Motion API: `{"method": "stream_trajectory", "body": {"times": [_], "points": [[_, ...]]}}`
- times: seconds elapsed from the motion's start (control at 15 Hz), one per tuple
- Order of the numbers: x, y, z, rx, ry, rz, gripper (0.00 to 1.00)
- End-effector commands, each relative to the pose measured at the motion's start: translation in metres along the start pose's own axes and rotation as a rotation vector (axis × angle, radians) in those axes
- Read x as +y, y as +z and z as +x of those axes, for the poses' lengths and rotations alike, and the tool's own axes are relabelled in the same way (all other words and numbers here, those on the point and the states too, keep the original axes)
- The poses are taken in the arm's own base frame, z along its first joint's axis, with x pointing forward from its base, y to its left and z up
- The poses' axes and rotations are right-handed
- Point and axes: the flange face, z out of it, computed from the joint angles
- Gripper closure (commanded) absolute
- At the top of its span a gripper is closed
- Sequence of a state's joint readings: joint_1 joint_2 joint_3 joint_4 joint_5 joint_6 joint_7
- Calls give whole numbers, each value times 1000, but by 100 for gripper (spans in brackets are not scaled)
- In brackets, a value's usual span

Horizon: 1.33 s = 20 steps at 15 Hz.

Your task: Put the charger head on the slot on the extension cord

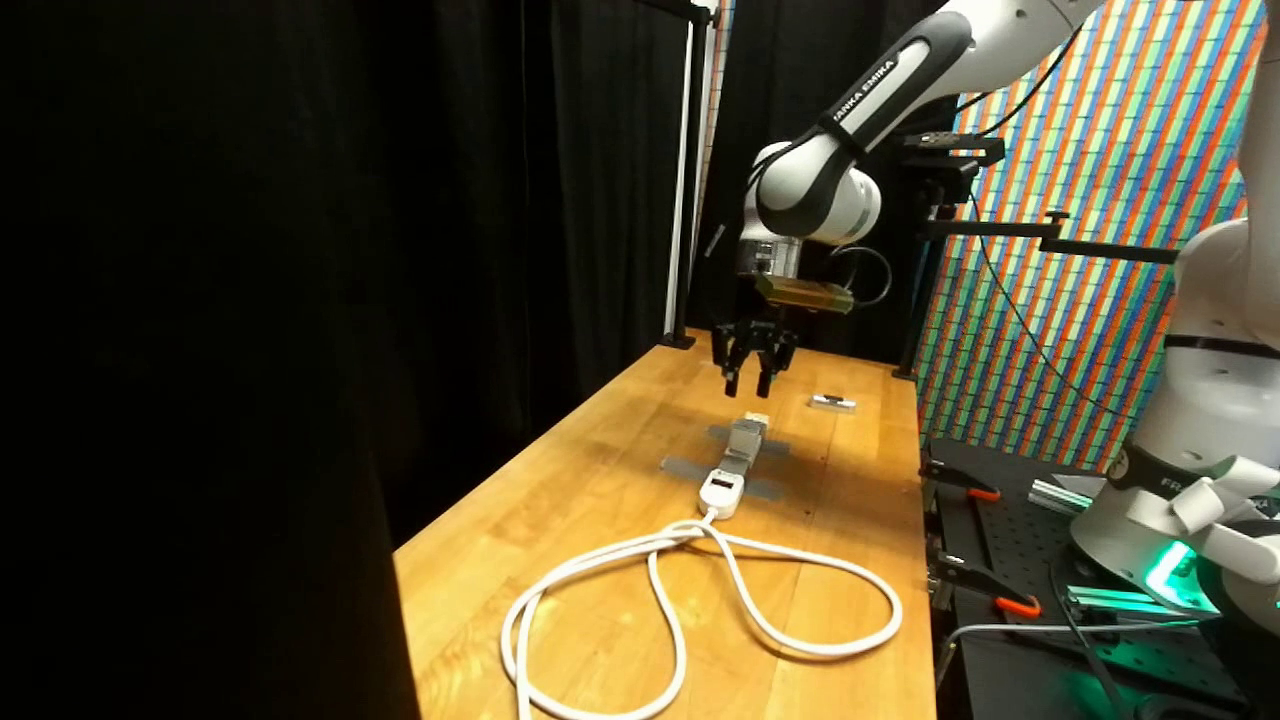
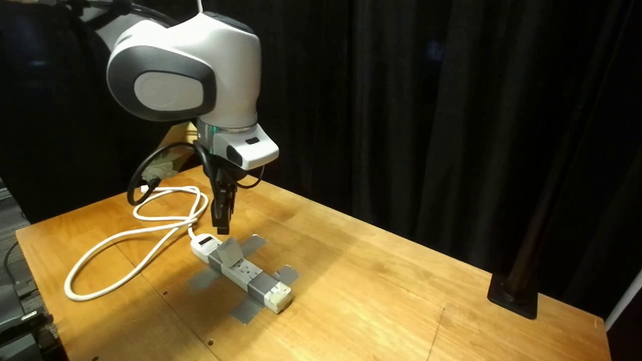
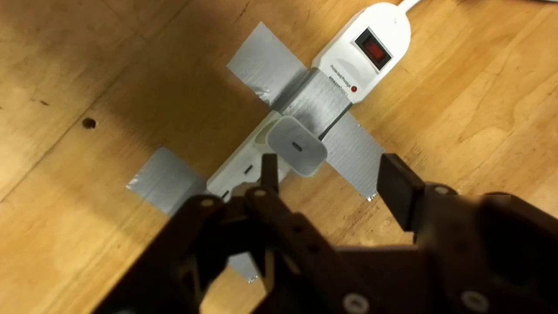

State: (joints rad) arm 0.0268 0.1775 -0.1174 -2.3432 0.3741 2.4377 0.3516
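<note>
The charger head [image 3: 297, 147] is a small white boxy adapter with a port on its top. It stands on the socket block near the switch end and also shows in an exterior view [image 2: 230, 252]. I cannot tell whether its prongs are seated. The extension cord's white socket block [image 3: 338, 65] is taped to the table, with its white cable [image 1: 670, 610] in loops. Slot openings [image 3: 248, 169] show beside the charger head; others are hidden behind a finger. My gripper [image 3: 329, 168] is open and empty, above the block; it shows in both exterior views [image 1: 748, 388] [image 2: 223, 228].
Grey tape strips [image 3: 268, 63] cross the block onto the wooden table [image 2: 361, 281]. A small white item [image 1: 832, 402] lies near the far end. Clamps [image 1: 985, 590] grip the table edge. A black post base [image 2: 512, 296] stands at a corner. Black curtains [image 1: 450, 200] hang alongside.
</note>
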Motion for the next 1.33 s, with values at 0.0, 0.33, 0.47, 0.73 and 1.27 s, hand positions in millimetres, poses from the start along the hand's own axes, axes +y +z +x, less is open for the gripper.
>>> {"method": "stream_trajectory", "body": {"times": [0.0, 0.33, 0.47, 0.73, 1.27], "points": [[-2, -4, -25, 185, -77, 10, 72], [2, 3, -32, 447, -137, 77, 100], [9, 9, -34, 516, -125, 98, 100], [18, 21, -40, 495, -88, 74, 100], [0, 32, -62, 318, -48, -15, 98]]}}
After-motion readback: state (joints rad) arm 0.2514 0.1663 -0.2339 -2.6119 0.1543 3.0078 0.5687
